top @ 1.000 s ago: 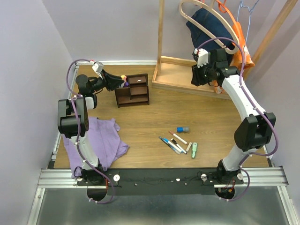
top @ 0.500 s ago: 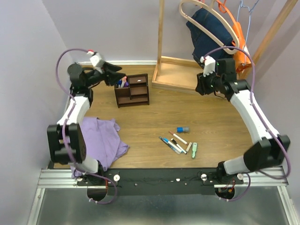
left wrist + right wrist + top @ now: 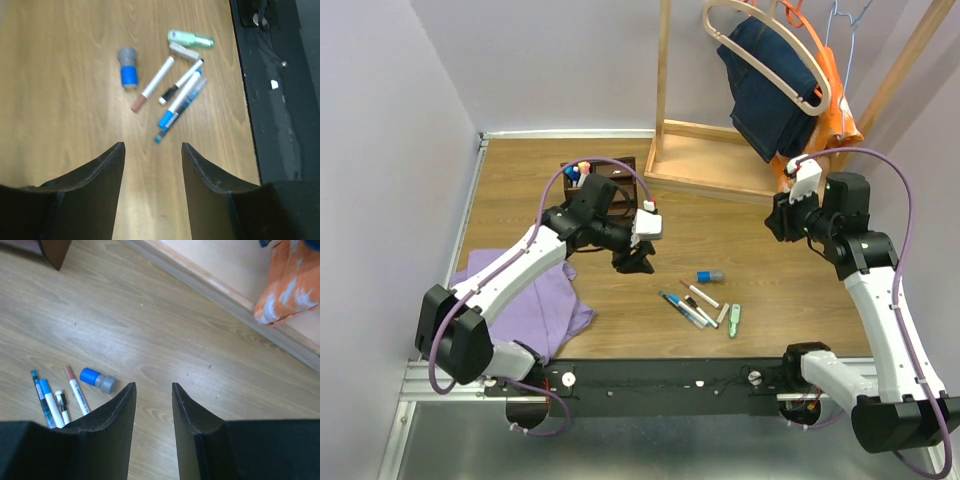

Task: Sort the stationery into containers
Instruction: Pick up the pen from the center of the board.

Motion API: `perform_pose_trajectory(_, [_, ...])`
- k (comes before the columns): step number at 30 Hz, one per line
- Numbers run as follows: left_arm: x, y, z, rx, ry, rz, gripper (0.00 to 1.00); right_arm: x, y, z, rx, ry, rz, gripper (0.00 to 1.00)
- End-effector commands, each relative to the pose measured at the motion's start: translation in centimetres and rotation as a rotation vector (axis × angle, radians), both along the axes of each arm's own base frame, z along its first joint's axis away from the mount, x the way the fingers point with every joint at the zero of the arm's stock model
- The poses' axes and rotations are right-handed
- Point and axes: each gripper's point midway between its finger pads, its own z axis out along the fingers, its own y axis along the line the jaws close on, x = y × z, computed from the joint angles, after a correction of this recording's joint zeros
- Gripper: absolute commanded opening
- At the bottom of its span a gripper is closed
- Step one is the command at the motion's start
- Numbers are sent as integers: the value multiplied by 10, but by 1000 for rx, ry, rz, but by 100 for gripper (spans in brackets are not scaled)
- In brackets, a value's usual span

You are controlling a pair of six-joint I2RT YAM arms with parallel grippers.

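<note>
A brown wooden surface fills the floor of a small bay with pale lilac walls. Near its front edge lies a loose bunch of pens, blue, white and black, fanned out and touching one another. A stubby blue-grey cylinder lies just beyond them, and a green piece lies just to their right.

The left pincer hovers above the wood just left of the bunch. Its jaws are parted with nothing between them, and the pens lie a little ahead of its fingertips. The right pincer hangs well apart, farther back and to the right. Its jaws are likewise apart and empty, and its wrist view shows the cylinder and pens off to one side.

The dark organiser stands at the back left, partly hidden by the left arm. A few coloured markers stick up from its left end. A purple cloth lies crumpled at the front left. At the back right rests a light wooden rack base, with jeans and an orange garment hanging above it.
</note>
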Motion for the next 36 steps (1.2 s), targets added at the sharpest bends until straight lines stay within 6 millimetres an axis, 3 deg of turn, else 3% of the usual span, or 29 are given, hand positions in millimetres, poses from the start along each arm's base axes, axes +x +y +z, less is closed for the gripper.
perform_pose_trajectory(1, [6, -2, -23, 86, 150, 166, 54, -21, 14, -23, 23, 99, 110, 43])
perform_pose_trajectory(3, [11, -1, -15, 83, 145, 196, 53, -22, 32, -28, 89, 148, 183, 43])
perform_pose_trajectory(5, [21, 4, -5, 80, 102, 243, 52, -19, 49, -46, 107, 228, 226, 40])
perform_pose_trajectory(7, [41, 12, 17, 18, 71, 365, 53, -14, 65, -57, 70, 241, 253, 39])
perform_pose_trajectory(8, [52, 22, 17, 7, 67, 450, 53, -21, 88, -68, 35, 270, 328, 39])
perform_pose_trajectory(10, [83, 50, 39, -87, 53, 632, 55, -18, 97, -81, -43, 277, 326, 39])
perform_pose_trajectory(13, [115, 100, 40, -122, 98, 915, 59, -16, 116, -106, -117, 327, 343, 40])
perform_pose_trajectory(16, [130, 144, 43, -132, 84, 1102, 60, -16, 139, -126, -158, 350, 360, 40])
perform_pose_trajectory(19, [131, 164, 52, -152, 45, 1167, 62, -16, 150, -144, -167, 422, 336, 38])
perform_pose_trajectory(23, [128, 183, 57, -166, -6, 1208, 63, -14, 149, -166, -199, 498, 307, 38])
perform_pose_trajectory(31, [120, 190, 51, -170, -7, 1220, 63, -7, 168, -185, -176, 559, 311, 39])
perform_pose_trajectory(36, [117, 192, 47, -170, -5, 1220, 63, -18, 181, -194, -198, 587, 356, 41])
